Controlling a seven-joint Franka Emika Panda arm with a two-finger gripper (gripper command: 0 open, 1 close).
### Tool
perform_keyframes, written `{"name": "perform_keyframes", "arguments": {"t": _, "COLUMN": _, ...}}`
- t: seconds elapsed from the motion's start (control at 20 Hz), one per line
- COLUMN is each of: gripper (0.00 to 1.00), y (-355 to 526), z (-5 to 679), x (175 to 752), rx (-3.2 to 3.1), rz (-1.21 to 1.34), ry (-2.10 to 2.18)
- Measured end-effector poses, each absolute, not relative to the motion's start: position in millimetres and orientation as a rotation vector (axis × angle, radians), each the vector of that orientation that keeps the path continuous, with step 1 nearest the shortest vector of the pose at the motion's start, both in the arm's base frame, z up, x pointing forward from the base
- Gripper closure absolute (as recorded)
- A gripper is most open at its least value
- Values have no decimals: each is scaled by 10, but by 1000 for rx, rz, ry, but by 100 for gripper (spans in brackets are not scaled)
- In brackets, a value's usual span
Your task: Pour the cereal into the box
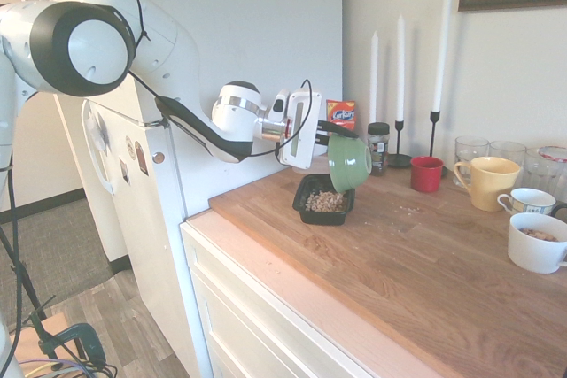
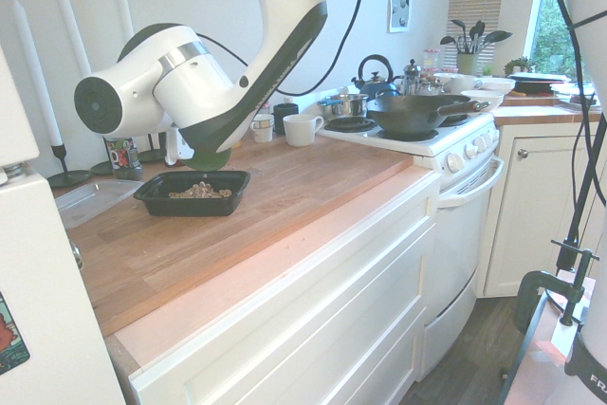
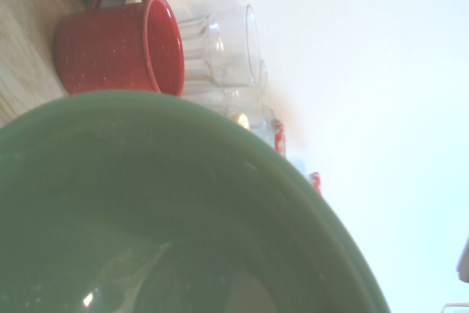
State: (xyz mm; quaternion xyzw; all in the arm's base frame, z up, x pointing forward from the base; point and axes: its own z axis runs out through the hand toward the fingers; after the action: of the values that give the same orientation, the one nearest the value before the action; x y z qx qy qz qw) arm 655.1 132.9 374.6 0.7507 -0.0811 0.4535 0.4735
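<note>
Nearest in the first exterior view, lower half of frame: wooden counter [image 1: 416, 254], butcher-block planks, smooth, pale front edge, white drawers below. At frame centre the box [image 1: 323, 198] is sitting flat on the counter: black plastic, rectangular, rounded corners, low walls. The cereal [image 1: 325, 201] is lying inside it, a small tan-brown flaky heap; a few crumbs are scattered on the wood to the right.

Just above the box, the gripper [image 1: 330, 133] is clamping the rim of the green bowl [image 1: 350, 163], fingers together on it. The bowl is tipping steeply, mouth facing down-left toward the box, glossy and round. In the wrist view the bowl's inside [image 3: 168, 210] is filling the lower frame, looking empty.

Right edge: white mug [image 1: 536, 243] with brownish bits inside, another white cup [image 1: 529, 201] behind it, yellow mug [image 1: 486, 181], all ceramic. Further back: red mug [image 1: 426, 173], speckled enamel in the wrist view, clear glasses [image 1: 472, 149], dark-lidded jar [image 1: 378, 145], orange bag [image 1: 341, 113] behind the arm. At the wall, upper centre: three tall white candles [image 1: 440, 52] in thin black holders.

Second exterior view: the arm is blocking most of the bowl; clear lid [image 2: 95, 199] is lying left of the box; stove with dark pan [image 2: 413, 113] at upper right.
</note>
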Motion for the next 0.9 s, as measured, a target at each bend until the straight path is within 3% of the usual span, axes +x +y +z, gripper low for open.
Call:
{"name": "perform_keyframes", "arguments": {"t": 0.25, "gripper": 100, "y": 1369, "z": 3784, "x": 6495, "rx": 1872, "rz": 1074, "ry": -279}}
{"name": "perform_keyframes", "arguments": {"t": 0.5, "gripper": 100, "y": 1316, "z": 4396, "x": 6640, "rx": 2042, "rz": 1017, "ry": -595}}
{"name": "perform_keyframes", "arguments": {"t": 0.7, "gripper": 100, "y": 737, "z": 4789, "x": 6785, "rx": 2221, "rz": 882, "ry": -826}}
{"name": "perform_keyframes", "arguments": {"t": 0.9, "gripper": 100, "y": -27, "z": 4725, "x": 6850, "rx": 2415, "rz": 705, "ry": -1039}}
